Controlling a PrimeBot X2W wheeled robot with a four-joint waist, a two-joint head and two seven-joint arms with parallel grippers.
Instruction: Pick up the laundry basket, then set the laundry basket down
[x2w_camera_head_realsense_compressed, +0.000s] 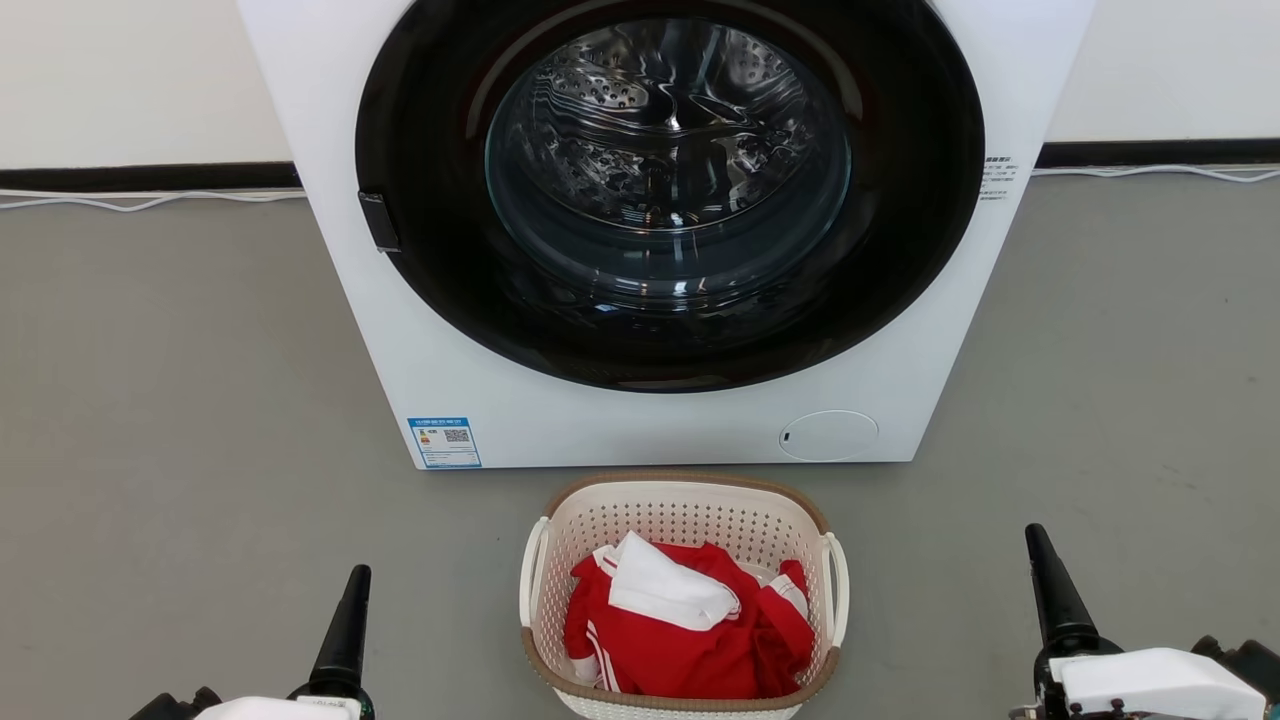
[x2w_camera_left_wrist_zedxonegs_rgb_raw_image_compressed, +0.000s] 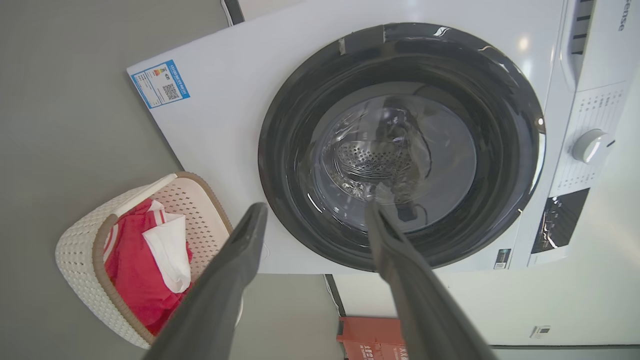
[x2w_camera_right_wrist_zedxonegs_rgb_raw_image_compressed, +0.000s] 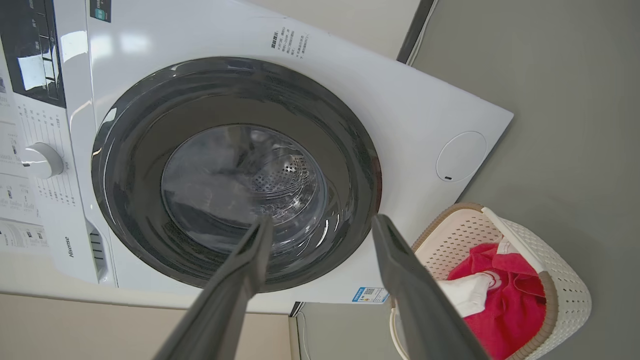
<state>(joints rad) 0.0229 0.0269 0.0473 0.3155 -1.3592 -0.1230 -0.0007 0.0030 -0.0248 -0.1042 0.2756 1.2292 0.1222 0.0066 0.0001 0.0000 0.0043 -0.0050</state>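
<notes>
Both jaws stand wide apart, empty: left gripper (x2w_camera_left_wrist_zedxonegs_rgb_raw_image_compressed: 315, 210), right gripper (x2w_camera_right_wrist_zedxonegs_rgb_raw_image_compressed: 322, 222). Basket (x2w_camera_head_realsense_compressed: 680, 520) sits on floor (x2w_camera_head_realsense_compressed: 150, 400) between them, well apart from each, just near of washer (x2w_camera_head_realsense_compressed: 420, 370), red clothes (x2w_camera_head_realsense_compressed: 680, 650) inside. Take both loop handles (x2w_camera_head_realsense_compressed: 836, 590) together; lift level, or load tips.

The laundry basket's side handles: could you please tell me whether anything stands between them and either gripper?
Nothing visible does. Only grey floor separates the laundry basket from the left gripper and the right gripper, both open. The washer stands behind it, and the red and white clothes lie inside it.
</notes>
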